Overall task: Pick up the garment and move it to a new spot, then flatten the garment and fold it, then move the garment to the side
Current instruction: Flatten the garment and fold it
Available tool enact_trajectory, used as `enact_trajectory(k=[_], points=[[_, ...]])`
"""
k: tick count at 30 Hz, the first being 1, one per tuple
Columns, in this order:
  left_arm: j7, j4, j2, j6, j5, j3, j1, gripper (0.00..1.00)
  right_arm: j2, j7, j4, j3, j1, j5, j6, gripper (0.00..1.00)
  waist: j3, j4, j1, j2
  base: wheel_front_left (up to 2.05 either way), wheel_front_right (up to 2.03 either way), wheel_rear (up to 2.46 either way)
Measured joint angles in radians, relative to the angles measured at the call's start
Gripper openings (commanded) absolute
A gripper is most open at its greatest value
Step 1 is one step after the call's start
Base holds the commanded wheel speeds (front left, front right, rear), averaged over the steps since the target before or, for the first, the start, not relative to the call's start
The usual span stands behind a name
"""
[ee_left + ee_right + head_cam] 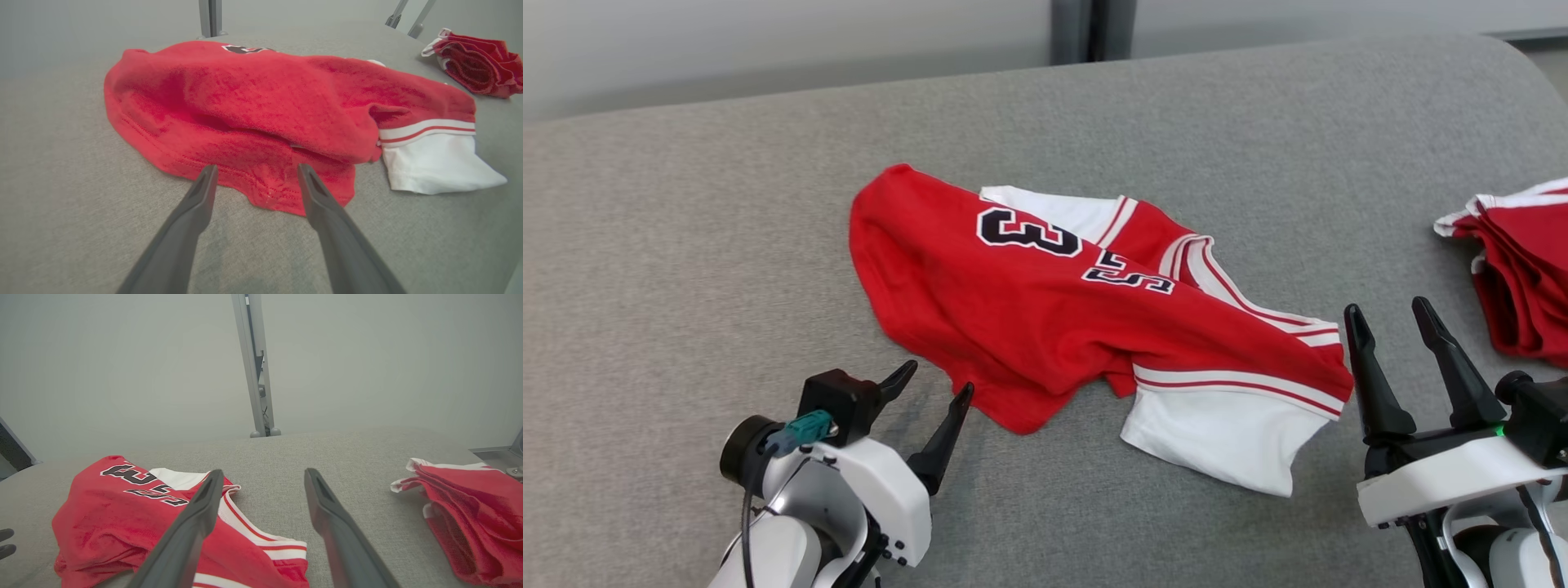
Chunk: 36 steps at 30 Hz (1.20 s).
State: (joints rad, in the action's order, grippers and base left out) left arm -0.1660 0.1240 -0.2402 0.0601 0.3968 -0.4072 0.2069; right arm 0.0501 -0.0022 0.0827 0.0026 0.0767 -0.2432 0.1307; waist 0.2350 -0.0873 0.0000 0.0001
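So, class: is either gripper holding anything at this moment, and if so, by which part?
Nothing is held. The left gripper and the right gripper both stand open near the crumpled red jersey.

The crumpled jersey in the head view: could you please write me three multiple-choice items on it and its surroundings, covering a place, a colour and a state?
1. Where does the folded red pile lie relative to the crumpled jersey?
A) on top of it
B) to the robot's right of it, apart
C) to the robot's left of it

2. What colour is the numeral 3 on the jersey?
A) yellow
B) blue
C) black, edged white

3. How is the left claw?
A) open beside the jersey's hem, holding nothing
B) shut on the jersey
C) shut on the folded pile

Answers:
1 B, bare grey surface separates them.
2 C, it is black with a white outline on red.
3 A, its jaws stand apart with no cloth between them.
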Motion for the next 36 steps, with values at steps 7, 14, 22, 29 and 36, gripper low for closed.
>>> enact_trajectory(k=[7,14,22,29,36], points=[[-0.044,0.123,0.005,0.032,0.014,-0.041,0.070,1.00,0.000,-0.021,-0.023,0.008,0.022,-0.015,0.000,1.00,0.048,-0.041,0.0000,0.0000,0.00,0.00,0.00],[-0.012,0.213,0.002,0.044,0.020,-0.053,0.120,0.00,0.000,-0.038,-0.041,0.004,0.037,-0.022,0.000,1.00,0.070,-0.057,0.0000,0.0000,0.00,0.00,0.00],[0.048,0.102,-0.049,0.008,-0.026,-0.038,0.125,0.00,0.000,-0.049,-0.051,-0.033,0.038,-0.027,0.000,1.00,0.066,-0.038,0.0000,0.0000,0.00,0.00,0.00],[0.003,-0.198,-0.153,-0.072,-0.085,0.021,0.122,0.00,0.000,-0.048,-0.049,-0.069,0.036,-0.027,0.000,1.00,0.052,0.005,0.0000,0.0000,0.00,0.00,0.00],[-0.077,-0.417,-0.223,-0.162,-0.113,0.088,0.032,0.00,0.000,-0.048,-0.051,-0.083,0.036,-0.027,0.000,1.00,0.037,0.034,0.0000,0.0000,0.00,0.00,0.00]])
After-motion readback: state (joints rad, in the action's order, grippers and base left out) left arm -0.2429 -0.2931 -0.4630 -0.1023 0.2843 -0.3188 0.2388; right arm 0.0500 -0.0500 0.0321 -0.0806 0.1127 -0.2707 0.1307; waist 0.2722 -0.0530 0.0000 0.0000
